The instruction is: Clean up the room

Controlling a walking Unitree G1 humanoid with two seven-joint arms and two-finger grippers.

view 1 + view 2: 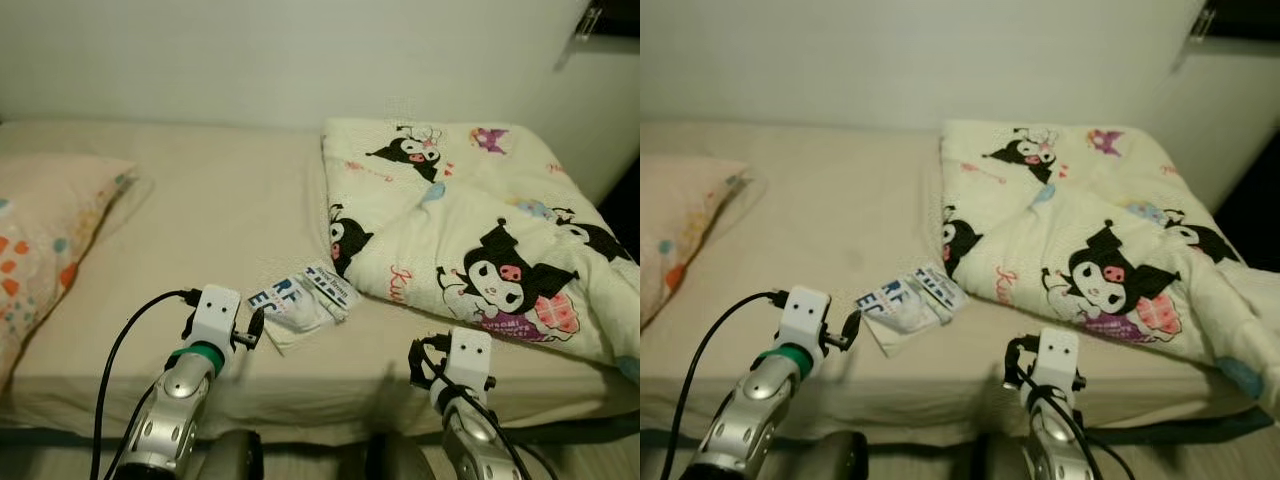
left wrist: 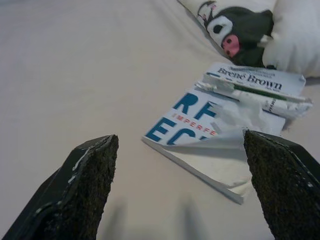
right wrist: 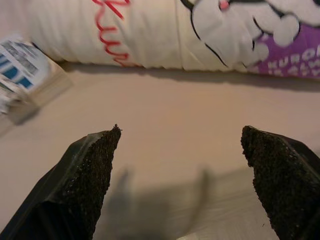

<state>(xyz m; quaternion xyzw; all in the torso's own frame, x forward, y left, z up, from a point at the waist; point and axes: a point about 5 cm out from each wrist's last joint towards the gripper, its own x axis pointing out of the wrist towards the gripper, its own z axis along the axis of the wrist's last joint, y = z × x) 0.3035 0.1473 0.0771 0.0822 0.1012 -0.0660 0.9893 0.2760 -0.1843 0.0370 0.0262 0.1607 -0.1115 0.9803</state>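
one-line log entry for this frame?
left gripper: open, facing book | right gripper: open over bed | blanket: folded

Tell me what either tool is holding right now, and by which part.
Nothing. Both the left tool and the right tool are open over the bed, the left one short of the book.
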